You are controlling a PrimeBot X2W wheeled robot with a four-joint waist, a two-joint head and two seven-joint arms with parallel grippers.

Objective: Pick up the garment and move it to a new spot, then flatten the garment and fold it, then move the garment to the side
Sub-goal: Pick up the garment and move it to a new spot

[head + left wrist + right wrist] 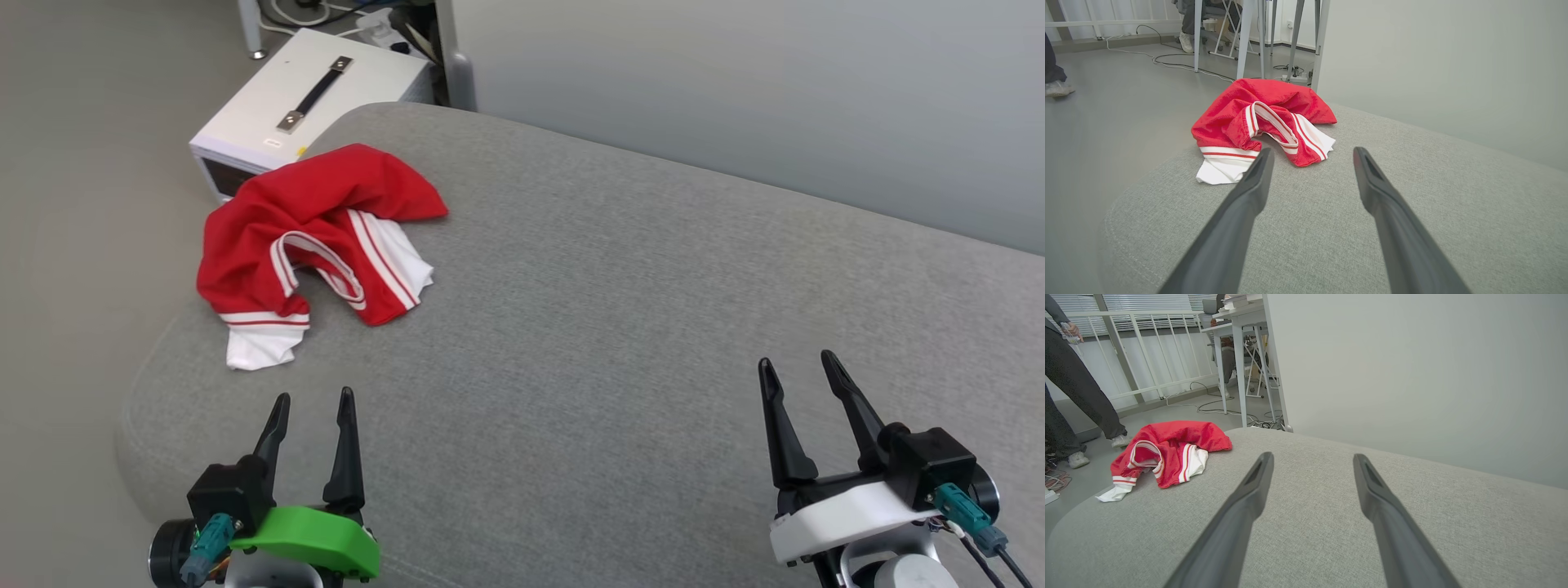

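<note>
The garment [306, 237], red with white sleeves and red-and-white striped trim, lies crumpled near the far left edge of the grey cushioned surface [620, 327]. One white sleeve hangs toward the front left edge. Its lettering is hidden in the folds. My left gripper [314, 400] hovers open a short way in front of the garment [1257, 118], nothing between its fingers. My right gripper [798, 363] stands open at the lower right, far from the garment [1163, 451], with bare cushion between its fingers.
A white box [302, 98] with a black handle sits on the floor just beyond the garment. A pale wall [735, 82] runs behind the cushion. Table legs and cables [1249, 41] stand on the floor, and a person's legs [1073, 388] are at the left.
</note>
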